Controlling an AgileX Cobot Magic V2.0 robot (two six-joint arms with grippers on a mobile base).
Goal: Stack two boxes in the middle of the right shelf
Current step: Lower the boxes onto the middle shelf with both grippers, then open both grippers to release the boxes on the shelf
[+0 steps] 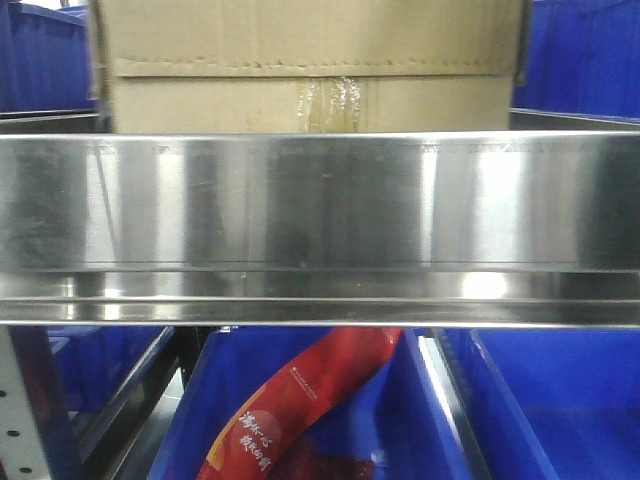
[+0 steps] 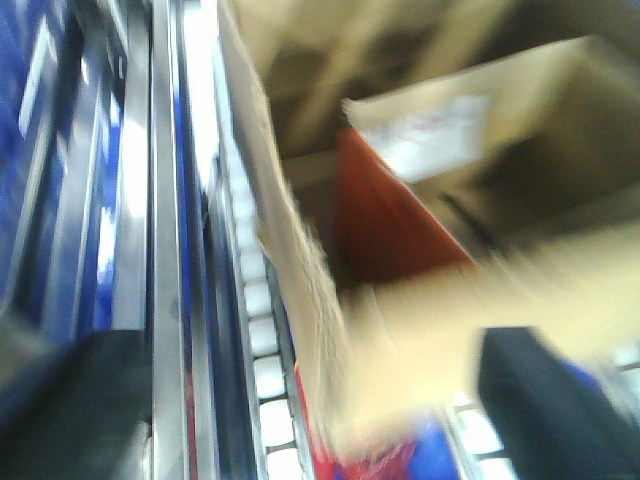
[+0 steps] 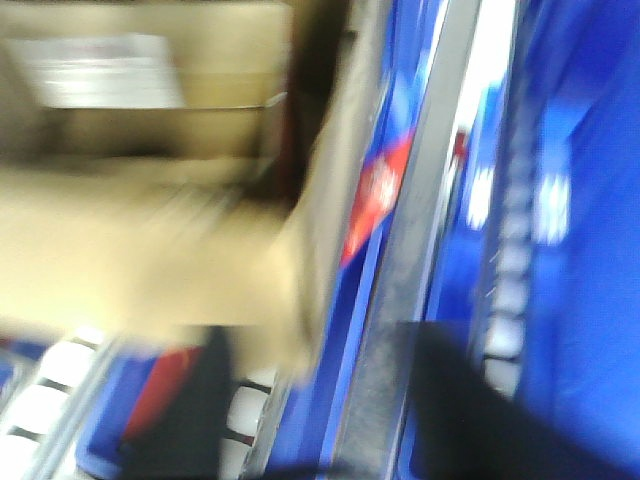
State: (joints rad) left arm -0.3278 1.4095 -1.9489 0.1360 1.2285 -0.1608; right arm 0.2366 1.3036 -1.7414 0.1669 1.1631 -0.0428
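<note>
A brown cardboard box (image 1: 310, 60) with a clear tape strip stands on the steel shelf, just behind its tall mirror-like front lip (image 1: 320, 200). Neither gripper shows in the front view. The left wrist view is blurred. There my left gripper (image 2: 310, 420) is open, its dark fingers (image 2: 70, 410) wide apart, and a cardboard box (image 2: 480, 290) reaches down between them without being clamped. The right wrist view is blurred too. My right gripper (image 3: 330, 410) is open, and a tan box (image 3: 150, 240) lies up and left of its left finger (image 3: 200, 410).
Blue bins (image 1: 540, 400) fill the level below the shelf, one holding a red packet (image 1: 290, 410). More blue bins (image 1: 585, 50) flank the box. A perforated grey upright (image 1: 20, 420) stands at the lower left. White rollers (image 2: 265, 400) and steel rails (image 3: 430, 220) run beside the grippers.
</note>
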